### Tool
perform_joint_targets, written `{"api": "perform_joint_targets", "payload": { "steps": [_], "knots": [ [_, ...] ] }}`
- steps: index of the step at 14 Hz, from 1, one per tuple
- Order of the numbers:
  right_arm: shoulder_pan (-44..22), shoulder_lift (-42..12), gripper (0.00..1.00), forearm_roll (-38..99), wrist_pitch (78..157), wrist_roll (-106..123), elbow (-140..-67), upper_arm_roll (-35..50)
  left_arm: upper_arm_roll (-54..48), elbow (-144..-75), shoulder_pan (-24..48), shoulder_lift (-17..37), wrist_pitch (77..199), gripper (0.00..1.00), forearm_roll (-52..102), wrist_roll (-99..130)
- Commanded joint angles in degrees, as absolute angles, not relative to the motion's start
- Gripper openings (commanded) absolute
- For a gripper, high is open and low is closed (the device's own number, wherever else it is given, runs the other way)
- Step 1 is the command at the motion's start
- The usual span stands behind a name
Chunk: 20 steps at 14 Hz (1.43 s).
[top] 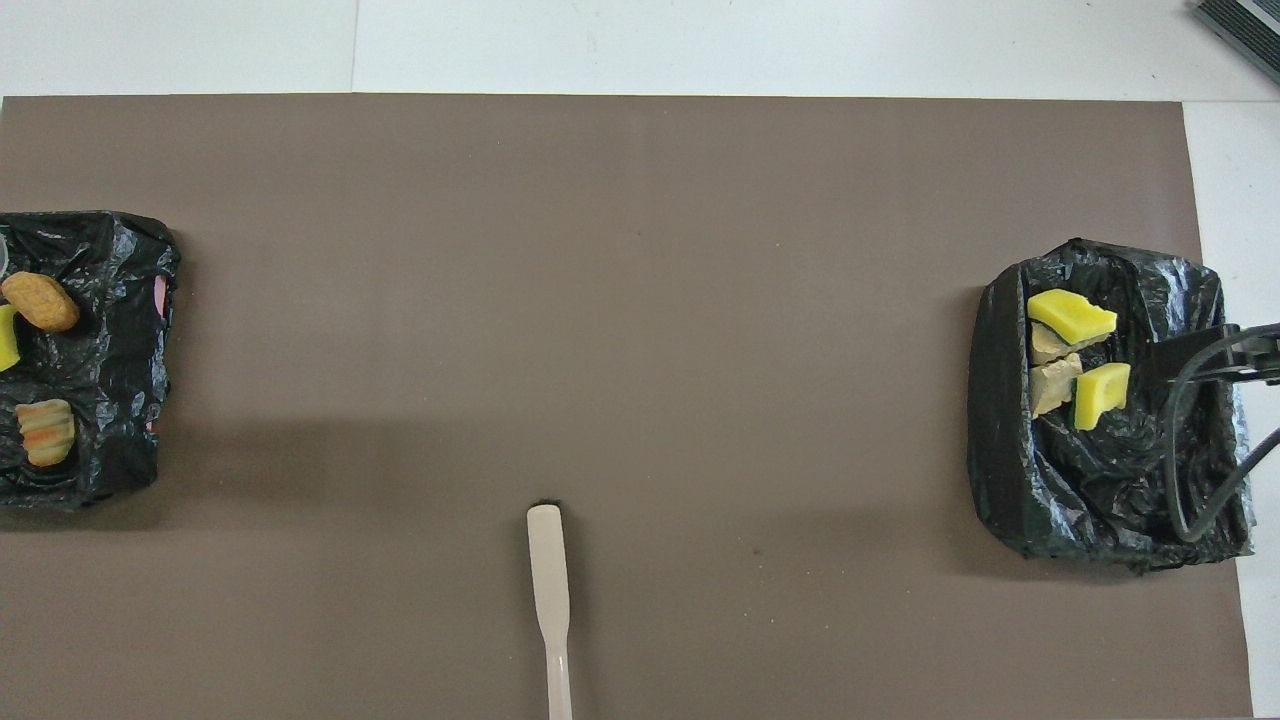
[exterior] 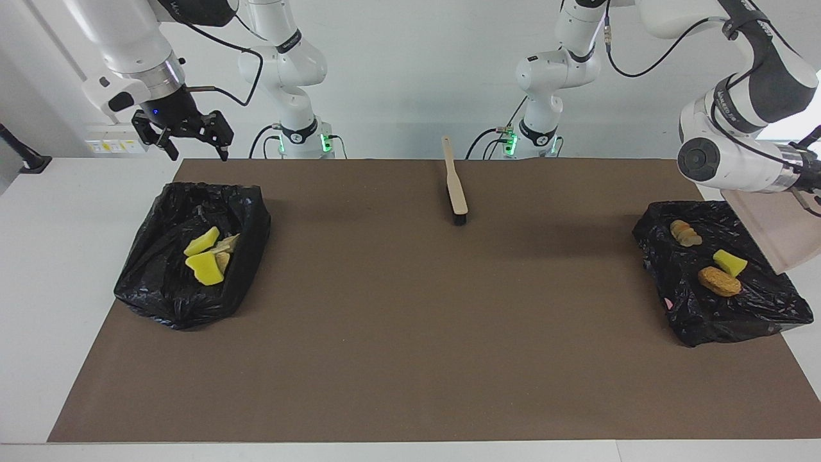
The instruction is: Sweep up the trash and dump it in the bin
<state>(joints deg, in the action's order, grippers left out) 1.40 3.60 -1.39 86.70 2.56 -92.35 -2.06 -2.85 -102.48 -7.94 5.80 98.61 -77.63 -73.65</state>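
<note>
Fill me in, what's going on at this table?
A sweep-up is wrapping up. The left tool holds the dustpan tilted over the bin at its end of the table; a yellow chunk and two tan lumps lie in that bin. The right tool hangs open over its own bin. The brush lies on the mat.

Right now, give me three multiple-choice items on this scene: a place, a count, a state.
1. The brush lies: A in a bin; B on the mat; C in a gripper.
2. In the bin at the left arm's end, yellow chunks number: A one; B three; C none.
3. The right gripper is: A shut on the brush; B shut on trash; C open, empty.
1 B: it lies flat near the arm bases.
2 A: one yellow chunk beside two tan lumps.
3 C: jaws spread, nothing between.
</note>
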Motion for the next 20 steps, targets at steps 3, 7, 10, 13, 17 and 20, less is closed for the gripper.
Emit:
{"api": "perform_joint_targets", "payload": {
  "steps": [3, 7, 10, 13, 17, 20],
  "knots": [
    [2.29, 3.25, 1.0, 0.17, 87.28, 1.25, -92.02, -1.76, -3.08, -92.12, -4.15, 8.52, 96.42, 0.0, -59.72, -73.48],
    [2.11, 3.34, 1.0, 0.35, 87.36, 0.71, -91.93, -1.67, -3.08, -92.81, 0.0, 8.17, 94.13, 0.0, -43.64, -64.16],
    [2.02, 3.43, 1.0, 0.26, 87.28, 0.7, -92.02, -1.58, -3.08, -93.08, 2.45, 8.44, 93.87, 0.0, -33.68, -58.83],
    [1.58, 3.43, 1.0, 0.26, 87.28, 0.7, -92.02, -1.5, -3.08, -93.16, 6.4, 8.79, 91.68, 0.0, -24.64, -46.11],
    [1.49, 3.43, 1.0, 0.26, 87.28, 0.7, -92.02, -1.32, -3.08, -92.99, 13.08, 10.37, 89.82, 0.0, -15.85, -25.19],
    [1.49, 3.43, 1.0, 0.26, 87.28, 0.7, -92.02, -1.32, -2.99, -92.02, 16.61, 13.62, 90.0, 0.0, -10.13, -11.3]
  ]
}}
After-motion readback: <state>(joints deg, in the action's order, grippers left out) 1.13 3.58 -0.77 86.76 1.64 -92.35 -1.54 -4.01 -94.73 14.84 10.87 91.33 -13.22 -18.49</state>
